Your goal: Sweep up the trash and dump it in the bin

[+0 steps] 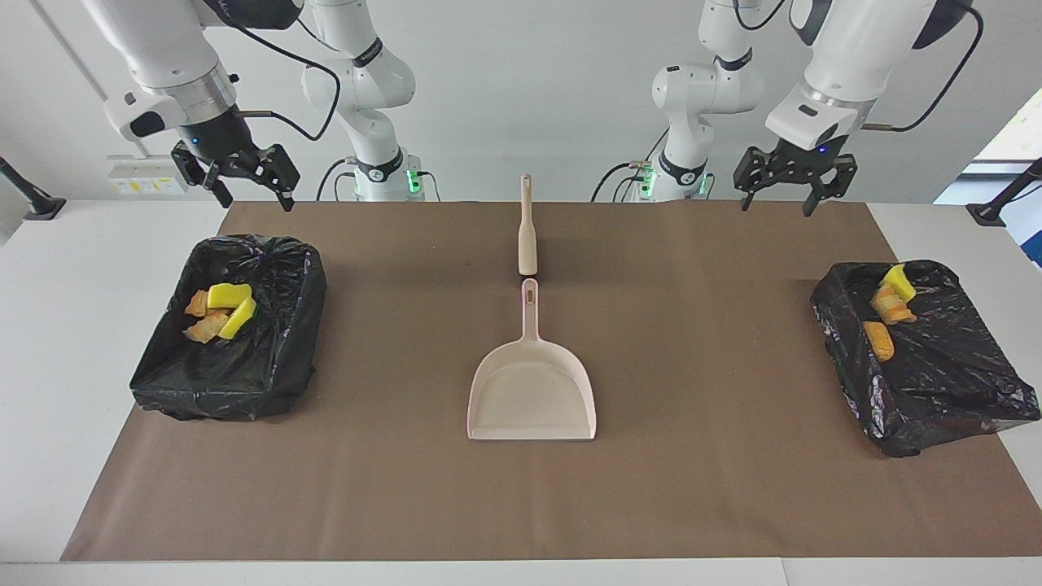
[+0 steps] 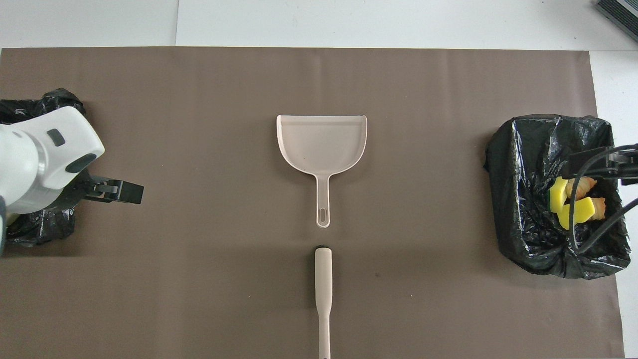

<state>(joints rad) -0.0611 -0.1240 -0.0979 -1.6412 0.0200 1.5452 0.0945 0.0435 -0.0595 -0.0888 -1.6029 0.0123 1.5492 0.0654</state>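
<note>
The trash lies in two black-lined bins. Yellow sponge chunks and bread pieces (image 1: pixel 220 311) are in the bin (image 1: pixel 269 358) at the right arm's end, which also shows in the overhead view (image 2: pixel 528 199) with its scraps (image 2: pixel 573 204). A sponge chunk and bread pieces (image 1: pixel 890 305) are in the bin (image 1: pixel 944 374) at the left arm's end. My right gripper (image 1: pixel 256 199) is open and empty, up in the air over the mat's edge by its bin. My left gripper (image 1: pixel 777 205) is open and empty, raised by the other bin.
A beige dustpan (image 1: pixel 531 391) lies mid-mat, its handle toward the robots. A beige-handled brush (image 1: pixel 527 228) lies in line with it, nearer the robots. In the overhead view the left arm (image 2: pixel 45 159) covers most of its bin (image 2: pixel 60 99).
</note>
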